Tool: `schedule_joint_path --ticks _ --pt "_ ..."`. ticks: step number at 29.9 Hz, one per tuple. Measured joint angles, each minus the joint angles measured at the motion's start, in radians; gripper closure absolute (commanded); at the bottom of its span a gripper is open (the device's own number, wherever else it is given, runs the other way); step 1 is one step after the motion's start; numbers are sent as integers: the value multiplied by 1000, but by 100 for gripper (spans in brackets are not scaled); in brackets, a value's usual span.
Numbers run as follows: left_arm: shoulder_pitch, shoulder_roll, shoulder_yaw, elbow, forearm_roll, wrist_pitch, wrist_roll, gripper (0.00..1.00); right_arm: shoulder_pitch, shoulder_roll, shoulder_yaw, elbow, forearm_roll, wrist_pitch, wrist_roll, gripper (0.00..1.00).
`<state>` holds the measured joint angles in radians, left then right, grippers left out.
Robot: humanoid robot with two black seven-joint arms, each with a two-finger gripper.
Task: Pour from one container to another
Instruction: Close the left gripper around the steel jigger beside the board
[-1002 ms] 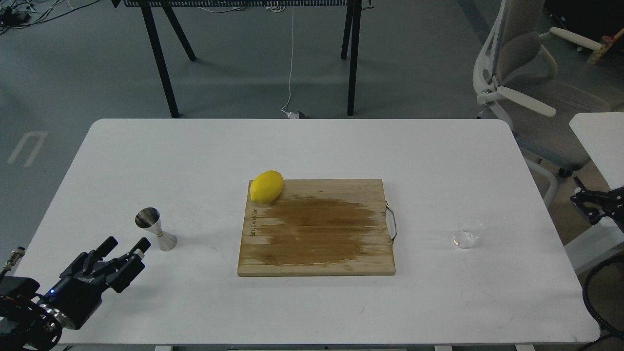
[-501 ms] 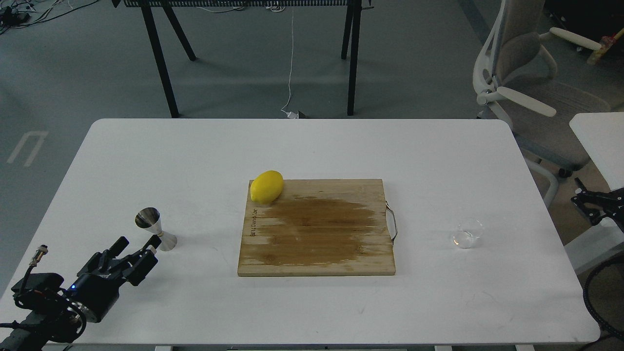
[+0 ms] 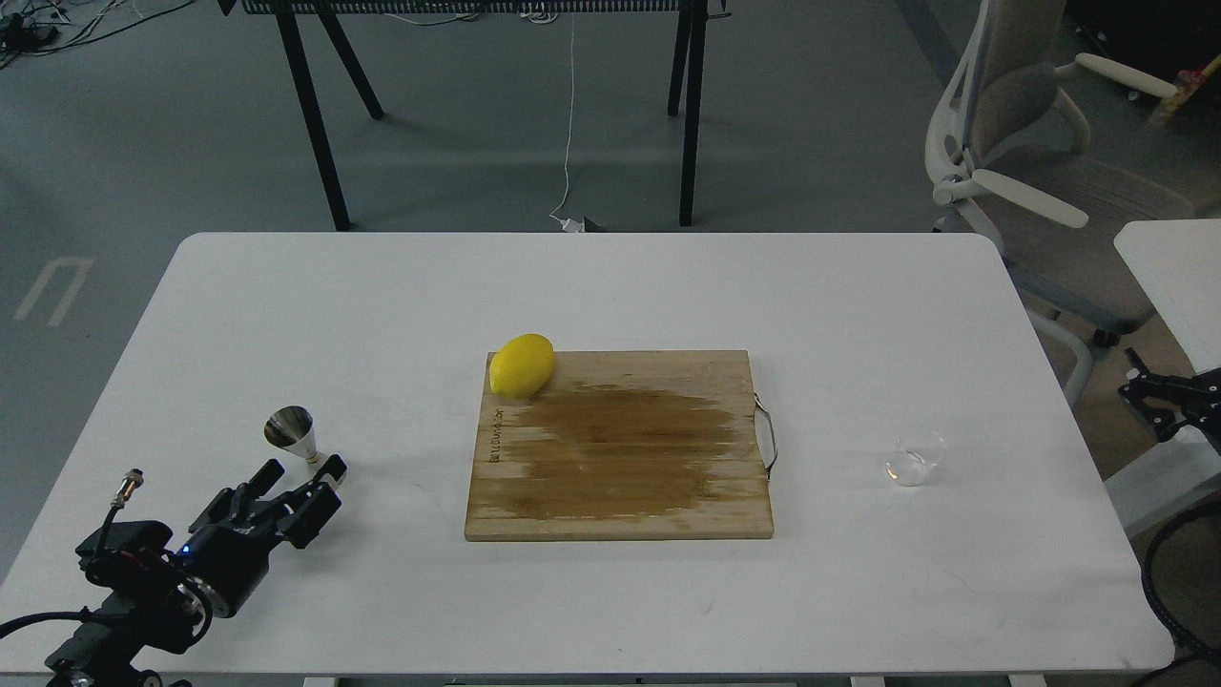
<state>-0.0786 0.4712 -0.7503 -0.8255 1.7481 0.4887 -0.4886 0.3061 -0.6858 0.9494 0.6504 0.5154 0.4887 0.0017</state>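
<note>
The steel jigger (image 3: 290, 430) stands upright on the left side of the white table (image 3: 610, 286). My left gripper (image 3: 301, 470) is open right in front of it, the right finger's tip in front of the lower cone, which it partly hides, the left finger well to the left of it. Whether the fingers touch the jigger I cannot tell. The clear glass tumbler (image 3: 914, 456) stands alone on the right side of the table, right of the board. My right gripper (image 3: 1156, 396) is a small dark shape beyond the table's right edge, far from the tumbler; its fingers cannot be told apart.
A wooden cutting board (image 3: 620, 458) with a metal handle lies in the middle, a yellow lemon (image 3: 522, 364) on its far left corner. An office chair (image 3: 1040, 172) and a second white table (image 3: 1173, 277) stand to the right. Black table legs (image 3: 310, 114) stand behind.
My left gripper has moved forward and to the right, from short of the jigger to right in front of it, the right fingertip over its lower cone. The right gripper, tumbler and lemon have hardly moved.
</note>
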Motion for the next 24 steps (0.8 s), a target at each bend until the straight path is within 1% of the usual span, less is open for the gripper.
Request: schedule_joint_path --ticks 3,8,12,17,19,21,24 --pt "-22 -7 0 18 0 0 0 8 -2 0 0 0 0 0 0 0" --pt "-66 -17 4 59 0 0 0 22 -8 0 0 0 1 0 0 0" --pt "-97 -23 45 93 -1 0 0 28 -9 0 0 0 1 0 0 0" --pt "-106 -28 63 114 -2 0 0 42 -10 0 0 0 2 0 0 0" --pt "-108 -28 63 116 -2 0 0 51 -10 0 0 0 2 0 0 0" --pt "-113 -28 62 117 -4 0 0 69 -10 0 0 0 2 0 0 0" --pt "-124 -29 62 117 -10 0 0 84 -12 0 0 0 2 0 0 0"
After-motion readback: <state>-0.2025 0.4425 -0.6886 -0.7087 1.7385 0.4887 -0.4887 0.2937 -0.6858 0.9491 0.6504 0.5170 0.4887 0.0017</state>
